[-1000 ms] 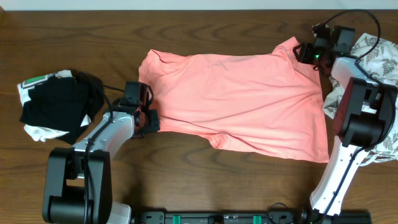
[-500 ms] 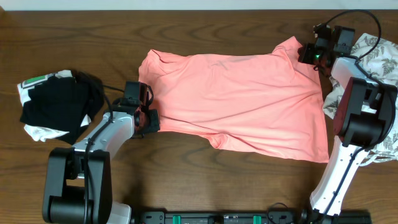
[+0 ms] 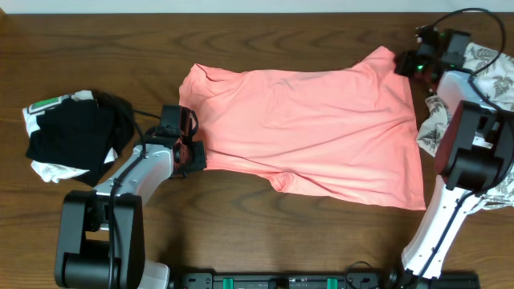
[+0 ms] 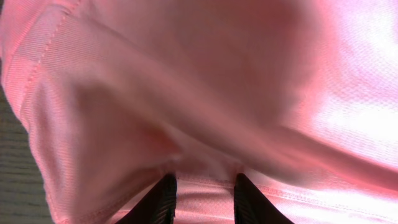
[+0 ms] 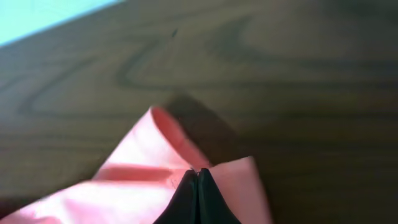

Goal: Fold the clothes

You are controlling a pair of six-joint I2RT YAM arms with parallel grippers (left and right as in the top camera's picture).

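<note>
A dark wood-grain table [image 3: 265, 241] (pale strip [image 3: 241, 4] beyond its far edge) fills the view.

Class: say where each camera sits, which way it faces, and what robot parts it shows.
Overhead: above the table, facing down; shows left gripper, right gripper, T-shirt.
Left wrist: on the left arm, looks along its fingers into pink fabric.
Right wrist: looks along shut fingers pinching a corner.
All three share the T-shirt.

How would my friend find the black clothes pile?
Look at the wooden table with the big salmon-pink T-shirt spread across its middle. Beyond the shirt's left end in the overhead view lies the black-and-white bundle. It is the only dark, crumpled heap; the leaf-print garment opposite is pale.
</note>
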